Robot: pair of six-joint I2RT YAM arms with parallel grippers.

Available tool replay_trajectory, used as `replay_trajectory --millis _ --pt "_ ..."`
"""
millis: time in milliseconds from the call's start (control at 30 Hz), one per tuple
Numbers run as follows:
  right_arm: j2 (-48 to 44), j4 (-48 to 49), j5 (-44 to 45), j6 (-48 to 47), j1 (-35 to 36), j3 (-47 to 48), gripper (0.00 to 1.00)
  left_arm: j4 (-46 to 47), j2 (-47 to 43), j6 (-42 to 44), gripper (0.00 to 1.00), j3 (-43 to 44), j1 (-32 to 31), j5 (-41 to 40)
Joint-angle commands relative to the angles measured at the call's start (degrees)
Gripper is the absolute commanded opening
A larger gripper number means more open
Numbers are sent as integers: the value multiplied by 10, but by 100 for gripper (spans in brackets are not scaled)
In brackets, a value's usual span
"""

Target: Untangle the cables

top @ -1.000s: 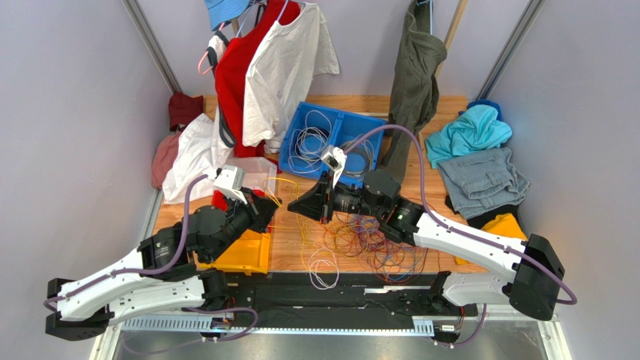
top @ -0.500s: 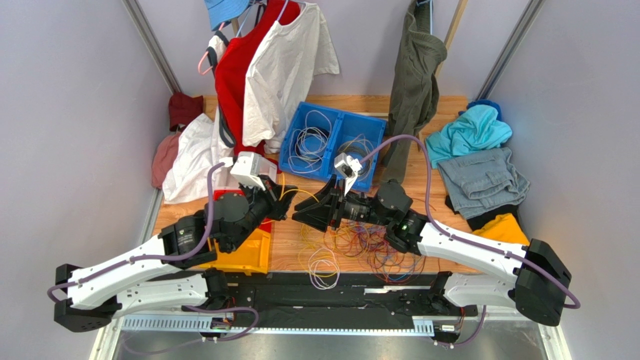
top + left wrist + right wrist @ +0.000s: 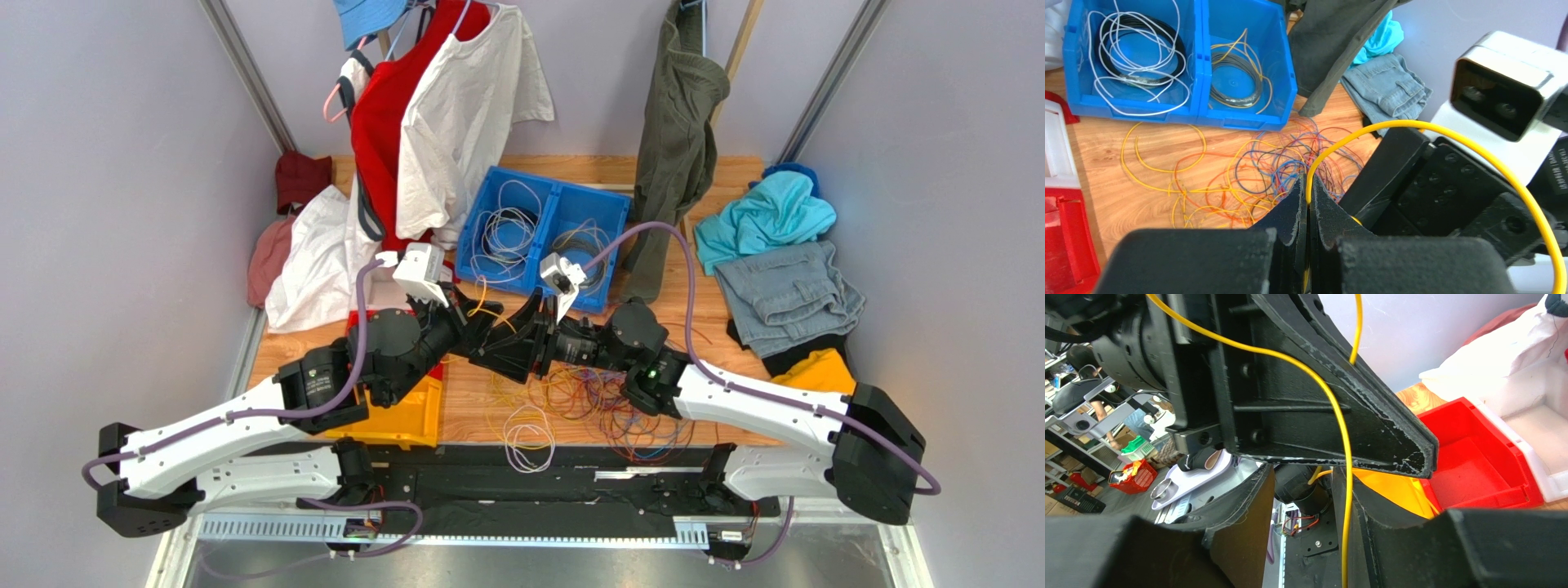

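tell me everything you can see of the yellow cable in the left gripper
A thin, smooth, glossy yellow cable, pinched between the tips of the shut left gripper. From there it arcs up and over the right arm's black wrist, in mid-air. It runs beside one finger of the open right gripper.

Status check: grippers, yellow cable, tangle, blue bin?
Left gripper: shut on the yellow cable.
Right gripper: open, that cable passing between its fingers.
Yellow cable: lifted, arching between both grippers.
Cable tangle: knotted, lying on the table.
Blue bin: coils in both compartments.
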Motion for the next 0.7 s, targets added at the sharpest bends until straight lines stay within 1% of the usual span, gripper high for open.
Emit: replay_trajectory --millis 0,67,133,167,200,233,333,367,467,500,567,600,633,667 --pt "13 55 28 -1 6 -9 43 27 5 -11 0 28 -3 14" --pt "18 80 37 1 6 -17 42 28 7 -14 0 26 -2 17" --pt "21 97 43 5 6 -17 38 26 7 -15 0 26 -3 20" --pt "24 100 50 4 7 -17 32 25 8 -15 0 26 -2 23" --pt "26 107 51 5 6 -20 28 26 8 -15 0 25 -2 25" --pt "28 120 53 7 6 -20 16 30 8 -14 0 25 -2 30" --pt "27 132 62 13 7 -27 0 30 4 -8 0 23 -2 33" --pt "24 131 59 13 6 -28 0 29 3 -5 0 22 -3 32" --pt "-8 81 67 -1 6 -27 0 12 -12 0 0 18 -2 14" --pt "-22 12 77 -8 6 -18 0 -6 -26 2 10 19 -3 0" --pt "-72 -86 121 -49 5 1 0 -37 -45 9 26 18 -2 -25" --pt "-88 -196 143 -66 6 15 0 -79 -70 7 45 16 -2 -58" --pt "-118 -248 194 -80 6 47 0 -100 -85 -2 55 11 -2 -77" --pt "-131 -293 218 -107 5 62 0 -123 -102 -15 64 4 -2 -98"
